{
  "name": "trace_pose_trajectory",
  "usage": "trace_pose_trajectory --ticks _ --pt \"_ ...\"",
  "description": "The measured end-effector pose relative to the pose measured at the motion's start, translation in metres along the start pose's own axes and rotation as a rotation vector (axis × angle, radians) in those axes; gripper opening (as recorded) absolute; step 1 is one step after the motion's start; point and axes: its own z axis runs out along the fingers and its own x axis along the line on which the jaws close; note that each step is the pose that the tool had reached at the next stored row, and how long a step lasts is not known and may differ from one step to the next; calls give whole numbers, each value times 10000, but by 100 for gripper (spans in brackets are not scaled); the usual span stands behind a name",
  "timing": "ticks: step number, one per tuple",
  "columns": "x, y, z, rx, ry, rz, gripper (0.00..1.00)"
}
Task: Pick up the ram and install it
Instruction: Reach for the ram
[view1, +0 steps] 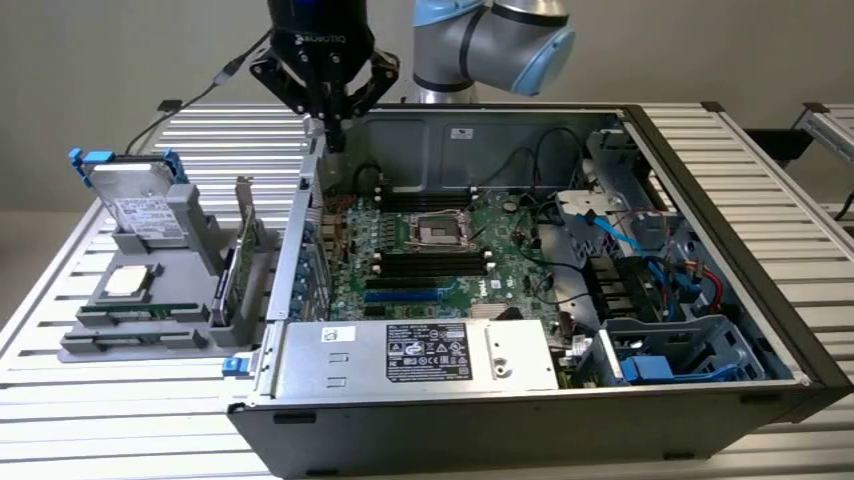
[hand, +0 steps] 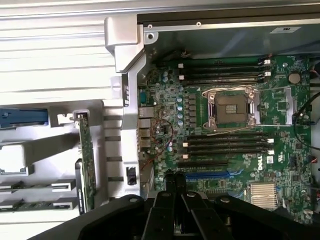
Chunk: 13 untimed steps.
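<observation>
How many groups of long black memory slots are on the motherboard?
2. One slot group lies between the processor socket and the case wall; the other slot group lies across the socket, toward the blue slot.

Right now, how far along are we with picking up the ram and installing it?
Nothing looks done yet: the thin green ram stick lies in the grey holder tray, and the motherboard's long black slots look empty. In hand: nothing; the black gripper hangs shut above a corner of the open computer case. Left: both pickup and installation.
</observation>
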Motion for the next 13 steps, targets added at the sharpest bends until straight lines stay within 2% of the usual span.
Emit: trace_pose_trajectory --ticks 8,13 --pt "203 -90 57 2 32 1 10" --pt "374 -157 76 1 32 1 10"
